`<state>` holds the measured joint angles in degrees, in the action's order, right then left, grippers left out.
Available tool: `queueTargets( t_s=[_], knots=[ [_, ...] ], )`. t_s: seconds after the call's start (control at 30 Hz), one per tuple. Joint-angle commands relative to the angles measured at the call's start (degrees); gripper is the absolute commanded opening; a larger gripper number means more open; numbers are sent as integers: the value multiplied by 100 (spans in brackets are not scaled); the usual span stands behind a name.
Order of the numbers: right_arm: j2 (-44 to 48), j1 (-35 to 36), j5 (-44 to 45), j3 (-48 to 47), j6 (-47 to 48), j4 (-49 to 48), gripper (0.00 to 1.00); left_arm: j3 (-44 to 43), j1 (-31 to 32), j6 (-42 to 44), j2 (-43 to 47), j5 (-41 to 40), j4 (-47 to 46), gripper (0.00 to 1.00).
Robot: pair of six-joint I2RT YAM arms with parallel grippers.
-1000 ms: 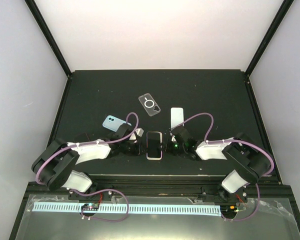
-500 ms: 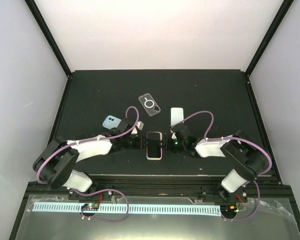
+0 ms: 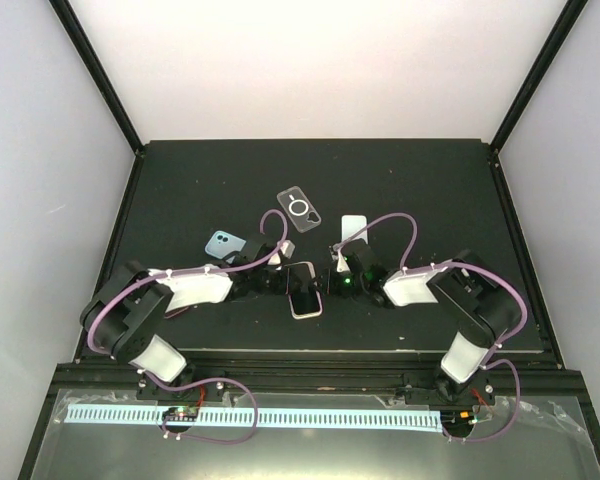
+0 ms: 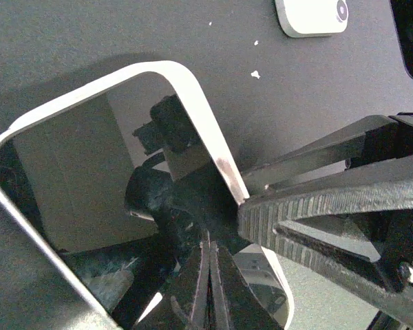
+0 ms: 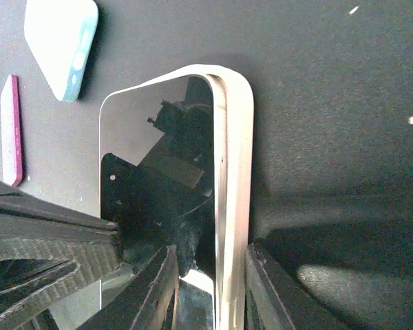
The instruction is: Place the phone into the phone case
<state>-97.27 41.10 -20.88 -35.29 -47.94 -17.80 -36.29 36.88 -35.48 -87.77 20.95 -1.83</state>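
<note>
My left pincer [image 3: 283, 283] is closed right down, its tips [image 4: 251, 206] over the glass of the phone [image 3: 304, 292]. My right pincer [image 3: 330, 282] stands narrow, astride one long edge. One finger [image 5: 158, 278] is over the glass and the other is outside the rim, but it doesn't have the phone gripped. The phone sits on the table [image 3: 430, 190] directly between the two pincers. The clear case [image 3: 299, 208] lies beyond both of them, apart from the phone. Since a second ago both pincers have crowded in on the phone. It has also turned, from lying square between them to lying skewed.
</note>
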Motion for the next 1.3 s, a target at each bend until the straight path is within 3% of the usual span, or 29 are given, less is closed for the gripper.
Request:
queueTargets(
  t_s=[0.0,0.07,0.27,0.57,0.83,1.1,1.27],
  knots=[
    [-89,-6,-261,-51,233,-257,29,-106,41,60,-177,130,-250,2],
    [-15,-8,-117,-19,184,-148,29,-95,26,60,-59,-114,-14,6],
    [205,-15,-3,52,132,111,29,-23,-83,40,832,-752,677,36],
    [41,-15,25,-200,223,393,31,-10,-228,-29,708,-1040,878,46],
    [-274,-50,48,-465,349,500,32,-3,-291,92,414,-732,464,35],
    [-326,-65,56,-474,348,462,32,-35,-300,116,178,-792,345,33],
    [-343,-74,60,-463,349,420,32,-55,-299,122,144,-762,274,22]
  ],
)
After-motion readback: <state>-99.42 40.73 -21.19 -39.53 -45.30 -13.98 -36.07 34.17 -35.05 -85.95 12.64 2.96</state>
